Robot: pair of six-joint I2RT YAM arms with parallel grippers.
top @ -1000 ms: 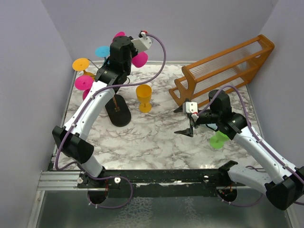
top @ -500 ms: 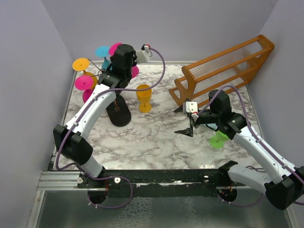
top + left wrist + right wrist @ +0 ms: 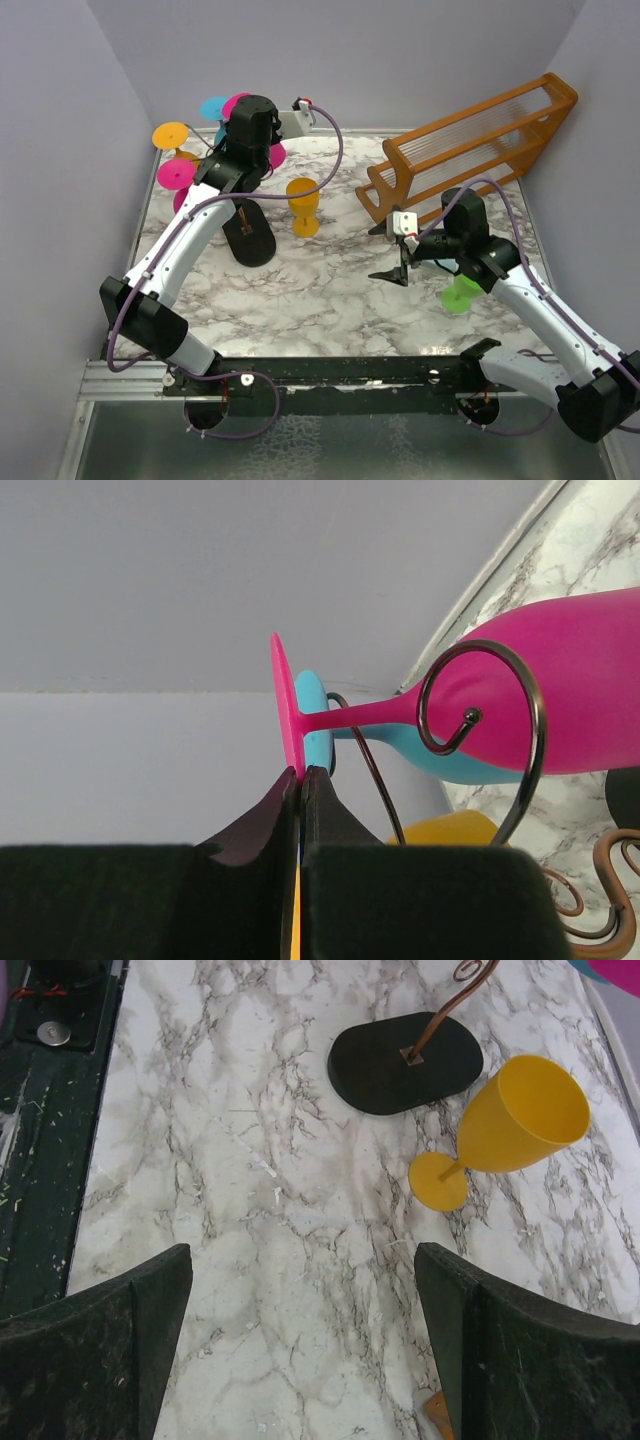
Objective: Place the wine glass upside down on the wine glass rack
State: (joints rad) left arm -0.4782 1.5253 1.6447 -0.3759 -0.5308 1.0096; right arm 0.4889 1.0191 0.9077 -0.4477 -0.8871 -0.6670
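Left end effector [image 3: 301, 780], fingers pressed together, touches the foot rim of the pink wine glass [image 3: 560, 695] straight ahead. The glass's stem lies crosswise behind a curl of the wine glass rack [image 3: 250, 238]. Right end effector [image 3: 300, 1345] is spread, well apart.

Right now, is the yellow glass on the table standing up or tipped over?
Standing up. The yellow glass rests on its round foot on the marble table, its open cup facing upward.

Pink glass [image 3: 560, 680] and curled hook [image 3: 541, 725] crowd left claw [image 3: 300, 775].
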